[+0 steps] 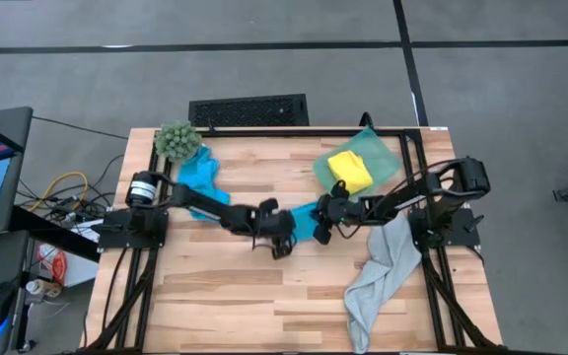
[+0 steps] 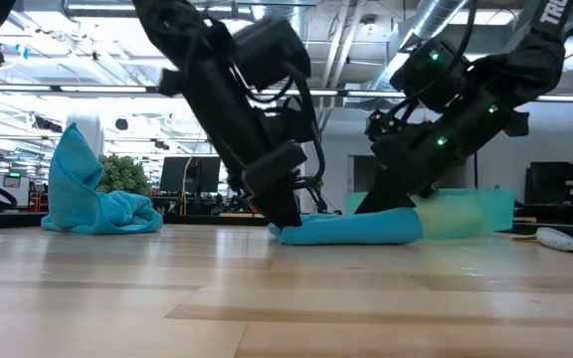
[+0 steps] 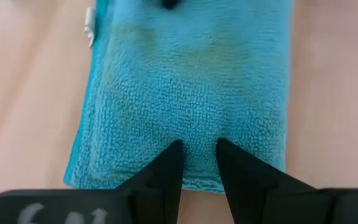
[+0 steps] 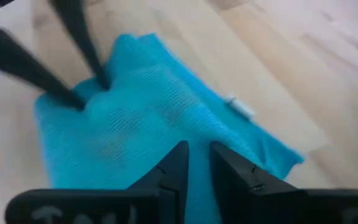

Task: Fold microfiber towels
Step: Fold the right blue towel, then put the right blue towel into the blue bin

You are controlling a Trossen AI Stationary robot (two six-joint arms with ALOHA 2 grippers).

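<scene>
At mid-table, a blue towel [image 1: 307, 219] lies folded flat.

You are looking at a robotics lab or workshop: exposed ceiling ducts [image 2: 446, 15] and strip lights overhead, monitors [image 2: 189, 175] behind the desk [image 1: 264, 286], loose cables [image 1: 62, 187] on grey floor off its left edge.

Both arms reach inward and meet at the table's middle, bent low; the left gripper [image 1: 282, 237] presses down with its fingers [image 3: 166, 165] narrowly parted, tips pinching blue towel [image 3: 191, 93]; the right gripper [image 1: 321, 225] faces it from the other end, fingers [image 4: 173, 165] close together on the same cloth.
</scene>
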